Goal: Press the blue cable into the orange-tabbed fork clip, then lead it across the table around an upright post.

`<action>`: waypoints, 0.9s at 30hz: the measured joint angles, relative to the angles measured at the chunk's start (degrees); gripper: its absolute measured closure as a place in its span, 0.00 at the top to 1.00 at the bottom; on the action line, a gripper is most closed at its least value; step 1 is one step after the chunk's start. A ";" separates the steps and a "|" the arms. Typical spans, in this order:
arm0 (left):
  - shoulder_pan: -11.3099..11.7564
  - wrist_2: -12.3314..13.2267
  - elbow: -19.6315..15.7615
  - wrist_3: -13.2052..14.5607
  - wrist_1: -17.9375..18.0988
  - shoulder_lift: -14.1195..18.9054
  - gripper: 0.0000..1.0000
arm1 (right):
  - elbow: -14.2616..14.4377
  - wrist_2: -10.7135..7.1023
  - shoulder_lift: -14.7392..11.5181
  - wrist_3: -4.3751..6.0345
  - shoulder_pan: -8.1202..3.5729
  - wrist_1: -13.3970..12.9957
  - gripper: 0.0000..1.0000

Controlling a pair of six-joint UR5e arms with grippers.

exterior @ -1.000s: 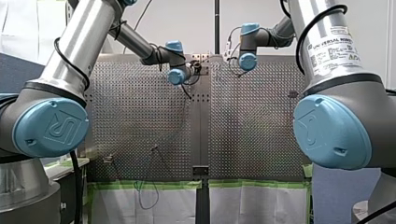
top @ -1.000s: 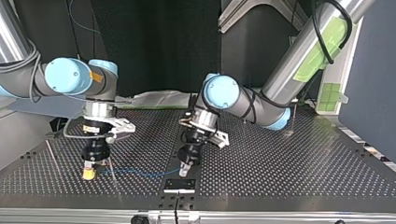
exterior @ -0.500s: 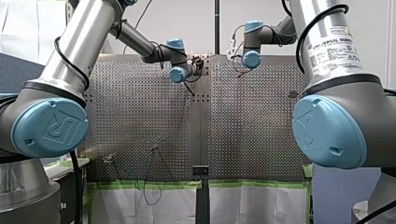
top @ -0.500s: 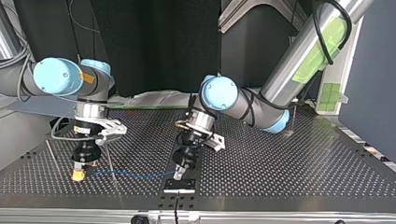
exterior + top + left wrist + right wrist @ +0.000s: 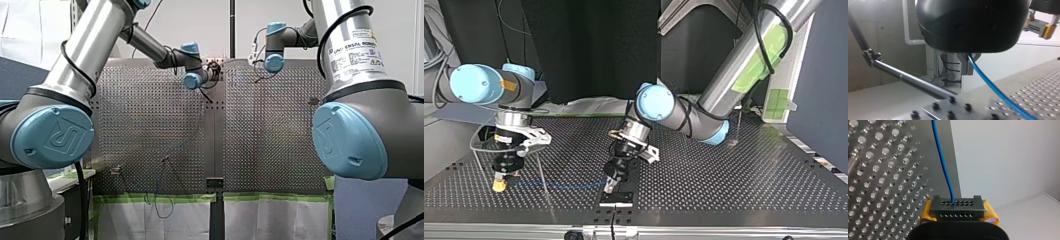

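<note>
Low at the top view's left, my right gripper (image 5: 499, 186) clamps the block (image 5: 958, 208) ending the cable (image 5: 564, 184); at lower centre my left gripper (image 5: 610, 186) is closed on that cable.

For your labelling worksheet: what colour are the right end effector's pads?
Yellow pads, clearest in the right wrist view.

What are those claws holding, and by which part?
My right gripper clamps the blue cable's black end connector; my left gripper pinches the cable farther along.

Two arms — my left arm (image 5: 724, 80), my right arm (image 5: 474, 85) — one blue cable (image 5: 564, 184), one black connector block (image 5: 958, 207).
</note>
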 joint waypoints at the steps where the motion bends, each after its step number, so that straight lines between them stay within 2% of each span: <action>1: -0.04 0.05 0.10 -0.07 -0.01 -0.22 0.00 | 0.01 0.00 -0.01 0.00 -0.13 0.07 0.00; 10: -0.70 0.42 2.13 -0.23 -0.45 -0.75 0.00 | 0.02 0.00 -0.24 0.05 -1.81 0.76 0.00; 20: -1.93 0.96 3.25 -0.29 -0.72 -0.81 0.00 | 0.61 -0.77 -0.60 0.66 -4.50 1.52 0.00; 27: -2.29 0.99 3.25 -0.16 -0.97 -2.85 0.00 | 1.89 -1.38 -0.43 1.14 -6.27 1.40 0.00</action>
